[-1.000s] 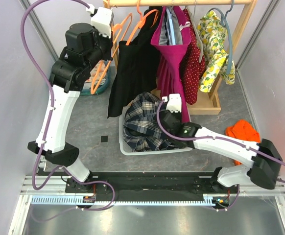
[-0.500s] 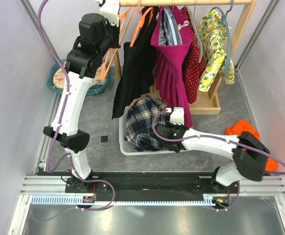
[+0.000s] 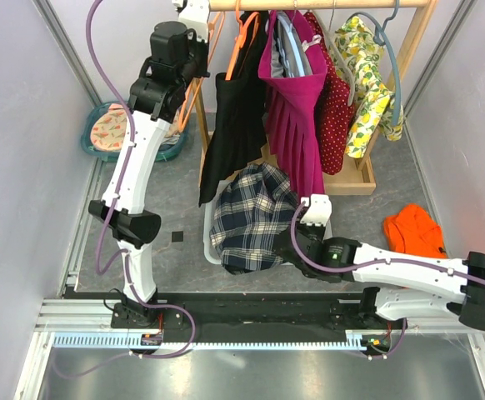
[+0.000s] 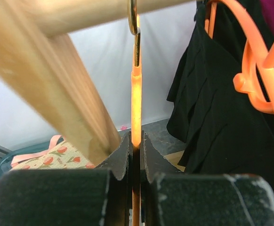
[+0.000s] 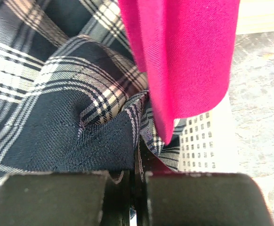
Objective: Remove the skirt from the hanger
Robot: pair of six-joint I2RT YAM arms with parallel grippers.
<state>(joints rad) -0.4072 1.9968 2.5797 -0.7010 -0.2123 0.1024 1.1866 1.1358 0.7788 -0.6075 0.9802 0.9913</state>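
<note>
- right gripper (image 5: 136, 176) is clamped tight on a bunched fold of the plaid skirt (image 3: 251, 218), which sits heaped over the white basket (image 5: 200, 136) around mid-table, a bit toward the near edge
- left gripper (image 4: 136, 140) is pinched shut on the thin stem of the orange hanger (image 4: 136, 94), way up by the wooden rail (image 4: 80, 14) along the far edge of the table (image 3: 159, 200); the hanger looks bare to me, so I'd say the skirt is basically off it
- biggest worry: the hem of the magenta skirt (image 5: 184, 56) hangs right against the plaid at the right jaws, so any pull from there could drag it along or tug it off its own hanger
- the plaid also bulges over the basket's near rim, so a careless let-go could send it sliding out onto the table
- up top, I can't tell from the wrist view whether the metal hook is actually seated over the rail; if it isn't and the grip opens, the hanger drops
- it could also tangle with the second orange hanger (image 4: 259, 70) carrying the black garment (image 4: 212, 108) just beside it
- materials: the plaid is soft woven cloth in navy and cream checks, limp and quick to fold; the magenta one is smooth twill with pleats; the basket is stiff white plastic with a perforated wall
- the hanger is glossy orange plastic, slim and rounded, with a metal hook; the rail is plain round wood
</note>
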